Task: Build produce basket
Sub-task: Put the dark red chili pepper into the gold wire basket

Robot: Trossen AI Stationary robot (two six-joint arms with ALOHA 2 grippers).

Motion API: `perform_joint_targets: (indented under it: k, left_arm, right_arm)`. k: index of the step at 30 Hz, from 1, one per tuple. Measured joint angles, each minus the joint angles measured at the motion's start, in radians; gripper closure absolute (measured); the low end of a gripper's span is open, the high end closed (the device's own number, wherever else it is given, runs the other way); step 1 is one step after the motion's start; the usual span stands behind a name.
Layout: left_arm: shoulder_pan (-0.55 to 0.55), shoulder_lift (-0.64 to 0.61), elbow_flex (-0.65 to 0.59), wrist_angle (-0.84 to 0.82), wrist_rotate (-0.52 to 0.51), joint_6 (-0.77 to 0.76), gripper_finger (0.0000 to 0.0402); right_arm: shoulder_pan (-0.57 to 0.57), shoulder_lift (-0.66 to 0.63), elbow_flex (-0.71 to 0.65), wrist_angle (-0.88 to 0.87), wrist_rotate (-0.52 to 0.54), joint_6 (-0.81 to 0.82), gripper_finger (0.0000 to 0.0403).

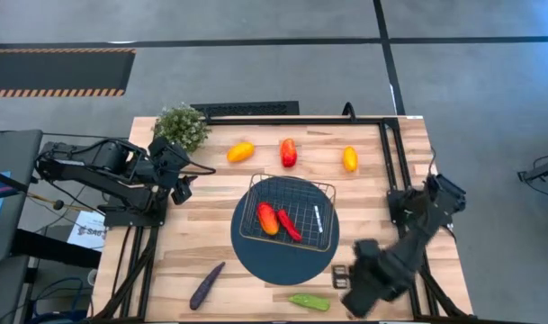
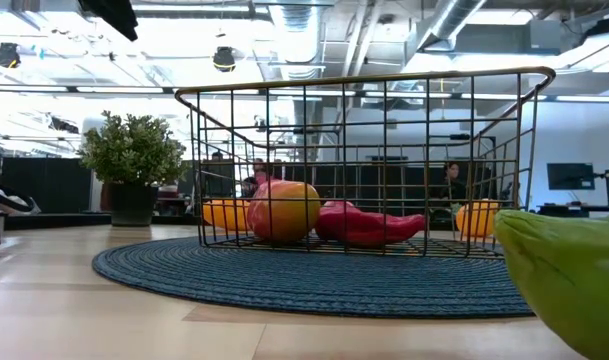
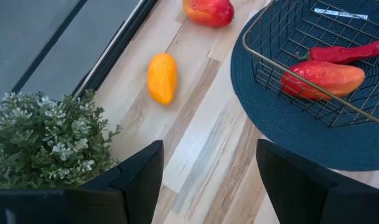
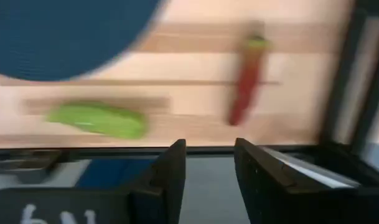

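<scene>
- Wire basket on dark-blue mat; two peppers inside, rest loose around it.
- Green pepper just beyond the mat's near edge: likely light, smooth, slippery; best pinched across its middle.
- Right gripper near it, fingers parted, empty.
- Left gripper beside potted plant, well apart from basket, open, empty.

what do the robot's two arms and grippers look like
Both arms are dark, nearly black, built from blocky jointed segments with thin cables along them. The left gripper has two broad, flat, matte black fingers with angled edges. The right gripper has the same dark slab-like fingers, and white lettering shows on its housing.
</scene>
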Motion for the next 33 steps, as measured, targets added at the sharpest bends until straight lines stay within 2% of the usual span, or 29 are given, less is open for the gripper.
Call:
perform_joint_targets:
  k: [3,5,9,12,19,27,33]
  left_arm:
    - [0.000,0.000,0.000,0.000,0.001,0.000,0.0162]
    - [0.000,0.000,0.000,0.000,0.002,-0.003,0.0162]
    - [0.000,0.000,0.000,0.000,0.002,-0.006,0.0162]
    - [0.000,0.000,0.000,0.000,0.002,-0.007,0.0162]
    - [0.000,0.000,0.000,0.000,0.002,-0.008,0.0162]
    - [0.000,0.000,0.000,0.000,0.004,-0.011,0.0162]
    - [0.000,0.000,0.000,0.000,0.004,-0.014,0.0162]
  right_arm:
    - [0.024,0.001,-0.057,-0.003,-0.175,0.025,0.0220]
    - [0.019,0.001,-0.093,0.001,-0.214,0.029,0.0198]
    - [0.018,0.001,-0.159,0.057,-0.198,0.033,0.0159]
    - [0.017,0.001,-0.213,0.148,-0.171,0.033,0.0145]
    - [0.039,0.001,-0.393,0.379,-0.201,0.050,0.0143]
    - [0.040,0.001,-0.538,0.482,-0.220,0.059,0.0143]
    - [0.054,0.001,-0.639,0.626,-0.220,0.065,0.0143]
